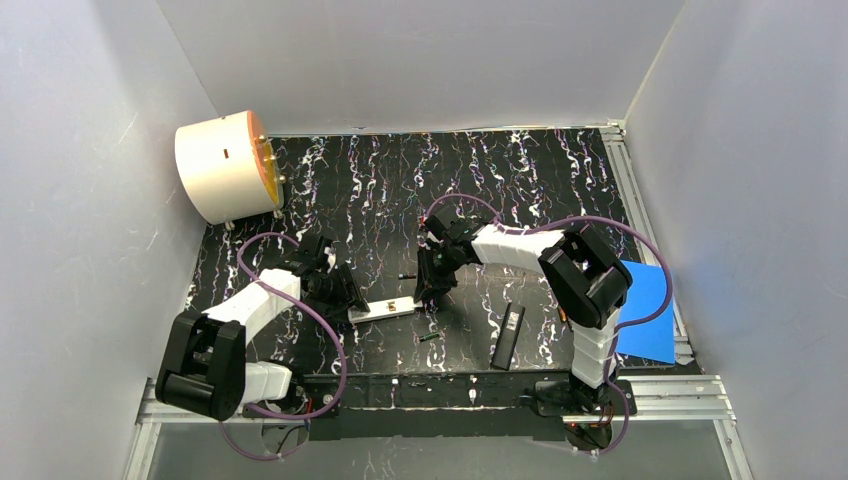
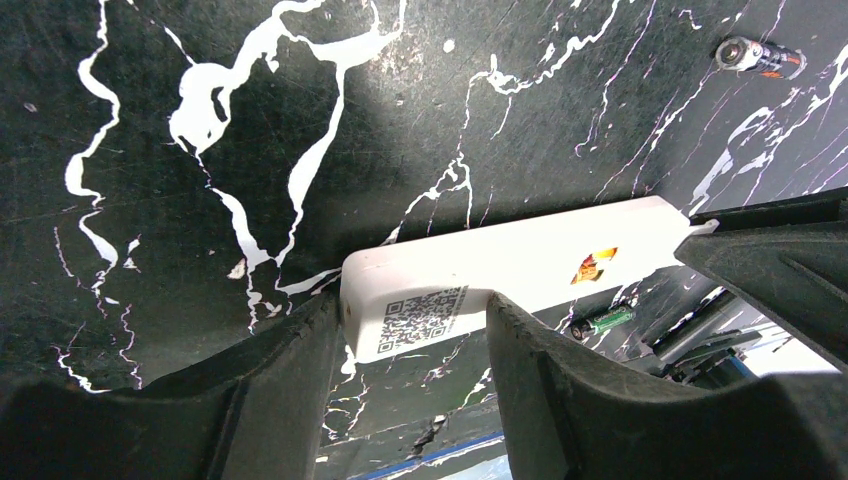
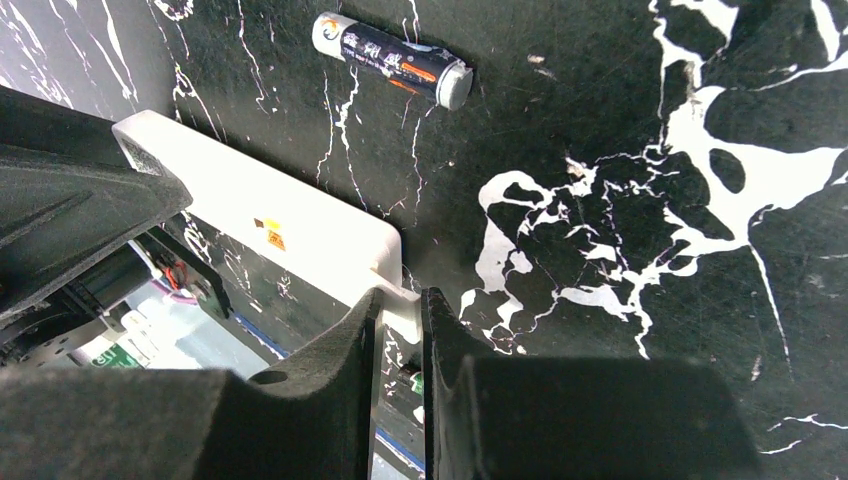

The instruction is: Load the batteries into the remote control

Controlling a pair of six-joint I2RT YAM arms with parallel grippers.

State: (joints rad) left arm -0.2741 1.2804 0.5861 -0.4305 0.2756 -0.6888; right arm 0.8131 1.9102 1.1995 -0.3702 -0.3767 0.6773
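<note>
The white remote control [image 1: 382,309] lies on the black marbled table, held at one end. My left gripper [image 1: 350,300] is part open around its QR-code end [image 2: 420,315], one finger [image 2: 290,370] on each side. My right gripper [image 1: 430,292] is shut on a thin white edge at the other end [image 3: 400,305]. The remote also shows in the right wrist view [image 3: 260,210]. A dark battery [image 1: 407,274] lies just behind the remote [image 3: 392,62] [image 2: 760,55]. A green battery [image 1: 427,338] lies in front of it [image 2: 603,321]. Other batteries are out of view.
A long black flat piece [image 1: 508,335] lies right of the green battery. A blue sheet [image 1: 645,315] sits at the table's right edge. A white drum with an orange face [image 1: 225,165] stands at the back left. White walls enclose the table.
</note>
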